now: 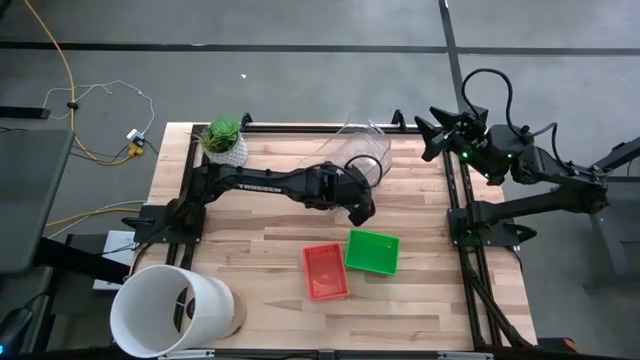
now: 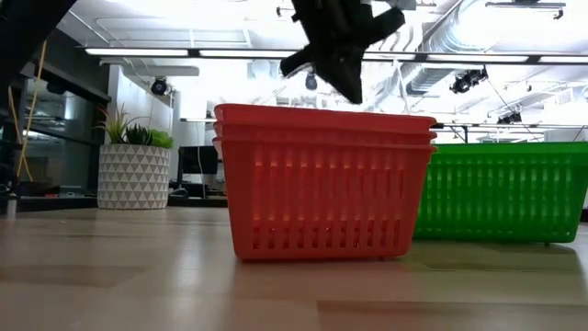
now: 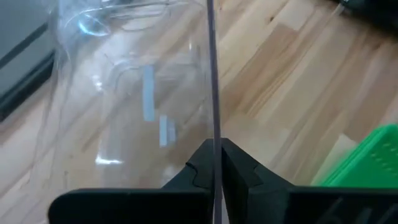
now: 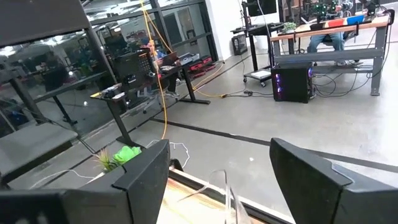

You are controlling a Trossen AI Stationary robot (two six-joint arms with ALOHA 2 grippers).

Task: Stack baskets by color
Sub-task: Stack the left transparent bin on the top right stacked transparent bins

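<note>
Overhead, level and wrist views of a two-arm station during basket sorting. The red baskets (image 1: 326, 271) stand near the front middle of the table (image 1: 260, 245); the level view shows several rims nested one in another, so this colour appears already stacked. The green basket (image 1: 372, 251) stands just beside them, on the side of the right arm, its near corner close to or touching the red stack; whether it holds more than one basket cannot be told.

The left tool (image 1: 362, 211) is reached out over the middle of the table, just behind both baskets. Its fingers (image 3: 239, 171) are pinched narrow on the thin edge of a clear plastic bin (image 1: 362, 150), which lies on its side toward the far edge, beside a potted plant (image 1: 223, 140). A white bucket (image 1: 170, 308) lies at the near left corner. The right tool (image 1: 432, 132) waits beyond the far right corner of the table, its fingers (image 4: 146, 174) spread wide and holding nothing.

Judged from this layout, the step in hand concerns the clear bin, not the baskets. To do it well, keep the pinch square on the thin wall so that it does not slip or flex, move the bin away from the two stacks, and pass clear of the plant.
</note>
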